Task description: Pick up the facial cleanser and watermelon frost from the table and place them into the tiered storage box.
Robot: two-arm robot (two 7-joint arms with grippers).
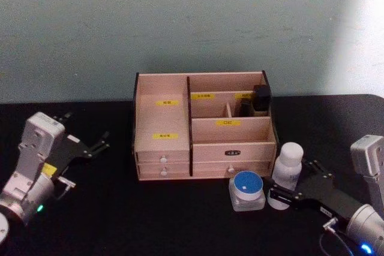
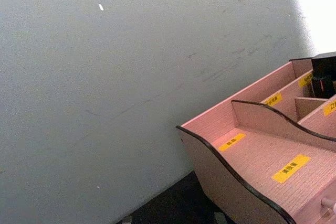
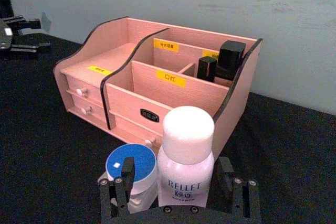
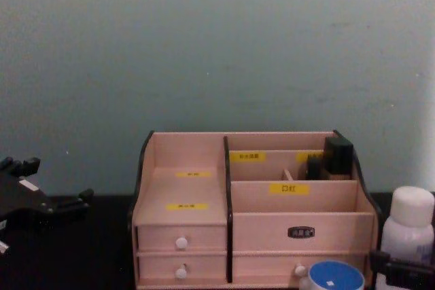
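The facial cleanser [image 1: 287, 169], a tall white bottle with a rounded cap, stands on the black table just right of the tiered storage box [image 1: 204, 130]. In the right wrist view the facial cleanser [image 3: 186, 156] sits between my right gripper's fingers [image 3: 122, 192], with a gap on each side. My right gripper [image 1: 297, 183] is open and straddles the bottle. The watermelon frost [image 1: 247, 190], a squat clear jar with a blue lid, stands right beside the bottle, in front of the box's right drawers. At the far left my left gripper [image 1: 90, 148] hovers open and holds nothing.
Two black items [image 1: 259, 100] stand in the box's back right compartment. The other compartments of the box [image 2: 262, 150] look bare. A pale green wall rises close behind the table. Bare black tabletop lies between the left gripper and the box.
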